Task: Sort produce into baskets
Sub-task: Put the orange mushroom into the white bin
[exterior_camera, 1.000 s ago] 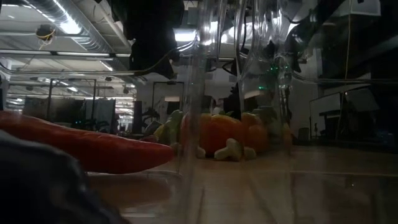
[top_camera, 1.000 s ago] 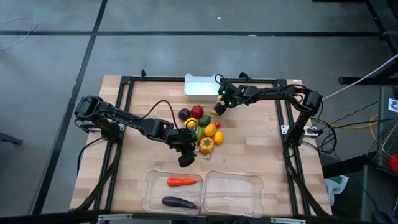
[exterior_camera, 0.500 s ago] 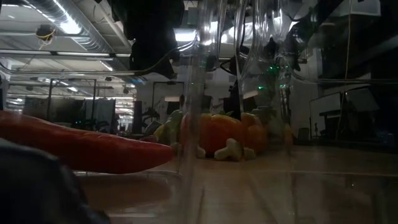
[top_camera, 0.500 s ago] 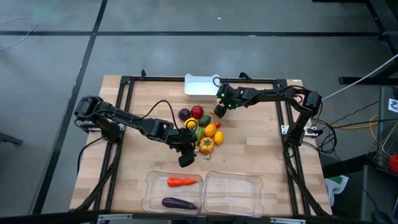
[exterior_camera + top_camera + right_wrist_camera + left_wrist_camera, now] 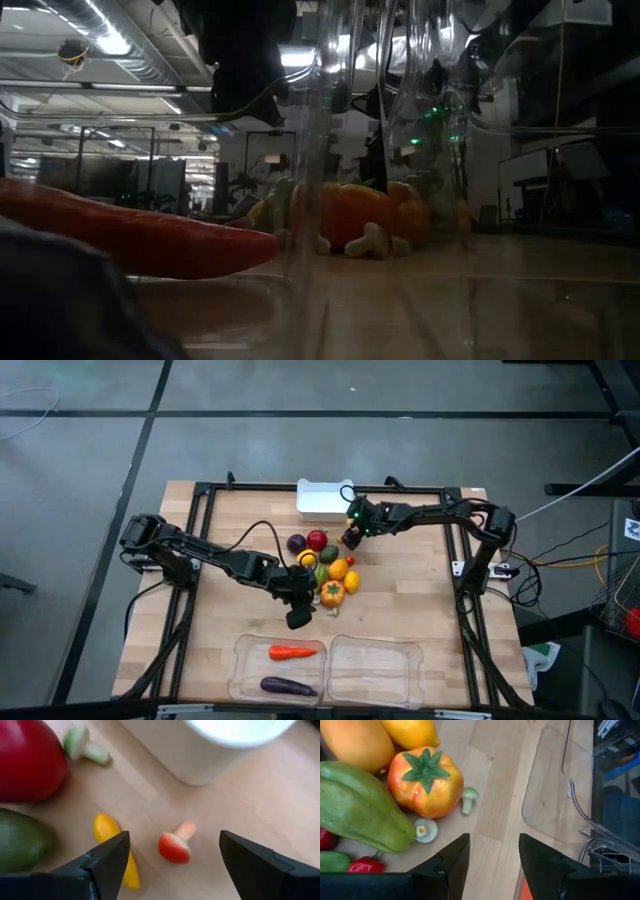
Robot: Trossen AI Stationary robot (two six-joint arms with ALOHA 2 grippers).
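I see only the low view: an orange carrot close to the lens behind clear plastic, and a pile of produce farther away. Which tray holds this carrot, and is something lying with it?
Observer: The orange carrot lies in the left clear plastic tray, and a purple eggplant lies in the same tray, apart from it.
Operator: Where is the left end effector?
Observer: The left end effector is open above bare wood, beside the orange pepper with the green stem.
Operator: And the right one?
Observer: The right end effector is open near the white rectangular bin. A small red mushroom piece shows between its fingers.
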